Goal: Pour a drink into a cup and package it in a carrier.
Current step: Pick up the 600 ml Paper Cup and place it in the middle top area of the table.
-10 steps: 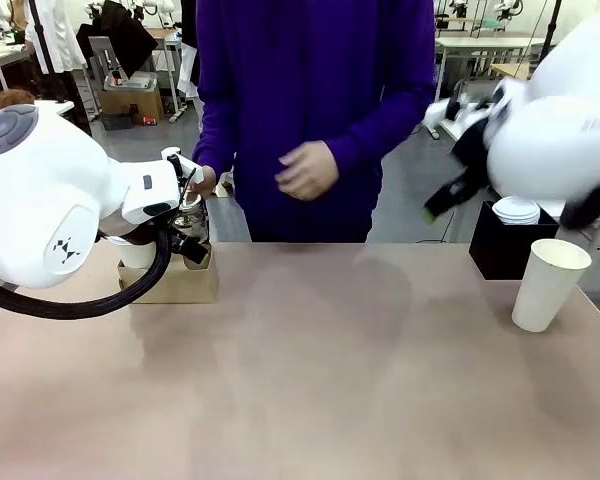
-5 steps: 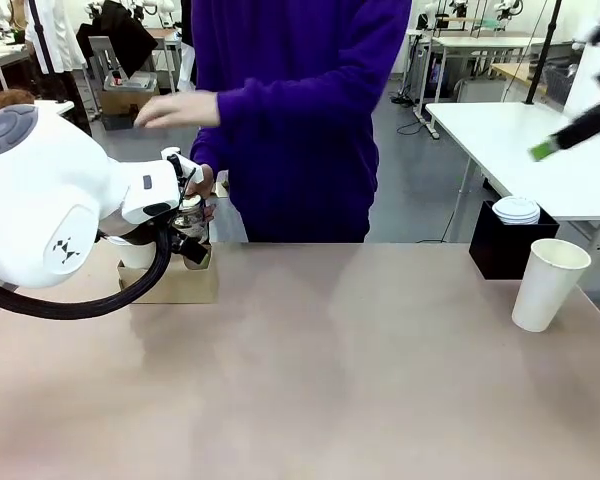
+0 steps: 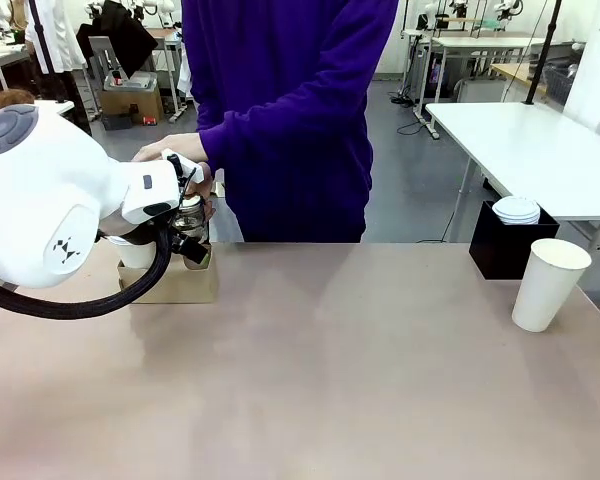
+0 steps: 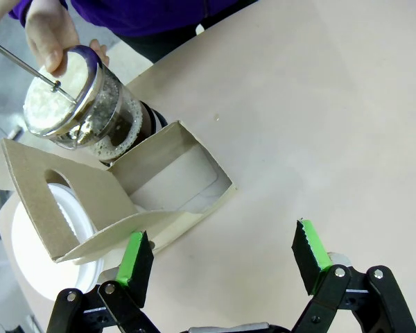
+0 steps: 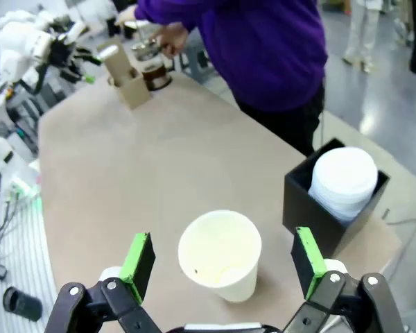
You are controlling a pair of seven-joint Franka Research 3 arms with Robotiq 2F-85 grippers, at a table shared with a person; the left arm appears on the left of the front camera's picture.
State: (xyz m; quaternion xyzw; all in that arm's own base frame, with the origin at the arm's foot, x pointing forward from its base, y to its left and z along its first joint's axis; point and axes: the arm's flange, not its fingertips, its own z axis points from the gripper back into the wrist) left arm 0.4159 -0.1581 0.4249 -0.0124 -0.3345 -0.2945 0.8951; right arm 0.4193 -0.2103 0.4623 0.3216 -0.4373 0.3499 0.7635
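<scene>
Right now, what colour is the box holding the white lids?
Black; the box shows best in the right wrist view.

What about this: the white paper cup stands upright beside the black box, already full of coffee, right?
Not full. The cup stands upright beside the black box, but it is empty, as the right wrist view looking down into it shows.

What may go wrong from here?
1. The person's hand is at the top of the glass pot; the open left gripper is near and may strike it.
2. The pot stands right beside the carrier; a grasp may push the carrier.
3. The open right gripper, facing the cup, may tip it: it looks empty and light.
</scene>
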